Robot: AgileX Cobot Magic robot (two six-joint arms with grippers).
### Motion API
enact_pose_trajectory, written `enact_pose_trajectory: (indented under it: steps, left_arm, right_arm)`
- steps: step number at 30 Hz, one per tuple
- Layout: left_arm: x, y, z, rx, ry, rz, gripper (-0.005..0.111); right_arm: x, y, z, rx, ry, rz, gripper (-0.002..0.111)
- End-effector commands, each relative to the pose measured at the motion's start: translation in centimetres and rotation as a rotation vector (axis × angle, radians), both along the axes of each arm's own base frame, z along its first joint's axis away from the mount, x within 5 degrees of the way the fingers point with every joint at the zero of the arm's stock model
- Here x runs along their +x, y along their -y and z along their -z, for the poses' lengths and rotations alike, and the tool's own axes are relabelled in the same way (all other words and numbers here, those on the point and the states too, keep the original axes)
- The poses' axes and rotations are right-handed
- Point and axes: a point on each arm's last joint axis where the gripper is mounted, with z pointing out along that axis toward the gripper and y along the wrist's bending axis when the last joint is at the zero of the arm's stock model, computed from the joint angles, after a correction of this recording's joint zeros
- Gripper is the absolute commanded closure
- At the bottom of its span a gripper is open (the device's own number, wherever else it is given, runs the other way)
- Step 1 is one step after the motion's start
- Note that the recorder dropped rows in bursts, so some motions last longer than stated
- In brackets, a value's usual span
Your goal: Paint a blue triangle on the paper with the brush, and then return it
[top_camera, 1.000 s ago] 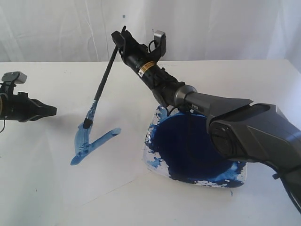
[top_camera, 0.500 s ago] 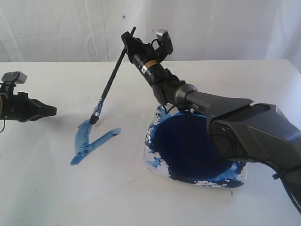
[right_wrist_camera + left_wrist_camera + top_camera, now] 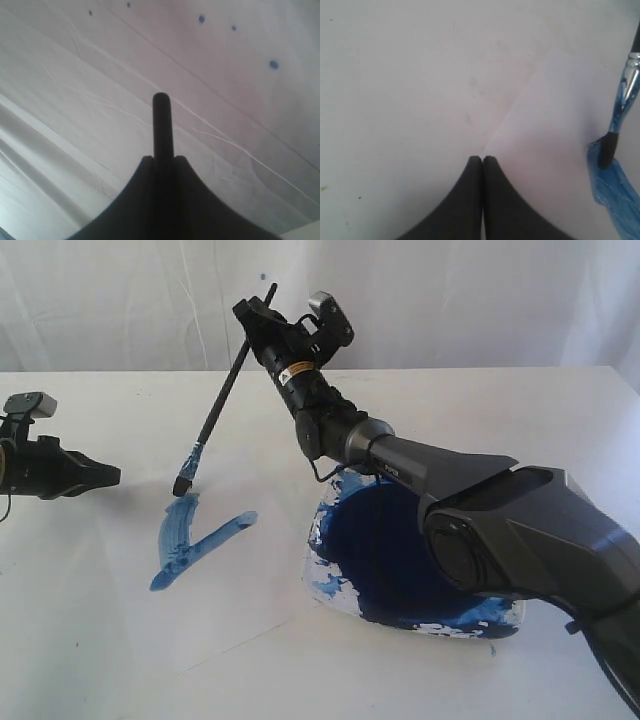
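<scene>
My right gripper [image 3: 250, 318] is shut on the upper end of the brush [image 3: 215, 410], whose black handle slants down to the left; its handle end [image 3: 162, 125] sticks out past the jaws in the right wrist view. The blue-stained tip [image 3: 183, 483] hangs just above the far end of the blue strokes [image 3: 190, 540], which form a two-sided V on the paper [image 3: 130, 580]. In the left wrist view the tip [image 3: 606, 152] sits by the curved stroke [image 3: 615, 195]. My left gripper [image 3: 112, 475] is shut and empty, at the paper's left corner [image 3: 520, 115].
A dish [image 3: 330, 585] holding a large dark navy paint pool [image 3: 400, 550] lies right of the paper, under my right arm. A white wrinkled curtain [image 3: 450, 300] hangs behind the white table [image 3: 560, 410]; small blue specks [image 3: 273, 64] dot it.
The right gripper turned nearly in place with the brush. The tip lifted off the top of the curved stroke. The left arm stayed still.
</scene>
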Motion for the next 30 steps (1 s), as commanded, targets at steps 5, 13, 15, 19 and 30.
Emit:
enact_pose_trajectory:
  steps: [5,13,15,19,30]
  left_arm:
    - [-0.1,-0.1,0.0,-0.002,-0.001,-0.008,0.107]
    - [-0.1,-0.1,0.0,-0.002,-0.001,-0.008,0.107]
    - [-0.1,-0.1,0.0,-0.002,-0.001,-0.008,0.107]
    - [-0.1,-0.1,0.0,-0.002,-0.001,-0.008,0.107]
    - [-0.1,-0.1,0.0,-0.002,-0.001,-0.008,0.107]
  right_arm:
    - [-0.6,-0.7,-0.4,-0.066,0.059,0.046,0.108]
    - [-0.5,-0.6,-0.4,-0.106,0.087,0.06,0.108]
    - [-0.4,-0.5,-0.5,-0.116,0.097,0.064,0.108]
    - [-0.4,-0.5,-0.6,-0.161,0.136,0.06,0.108]
    - [-1.0,-1.2,-1.7,-0.254,0.245,0.007,0.108]
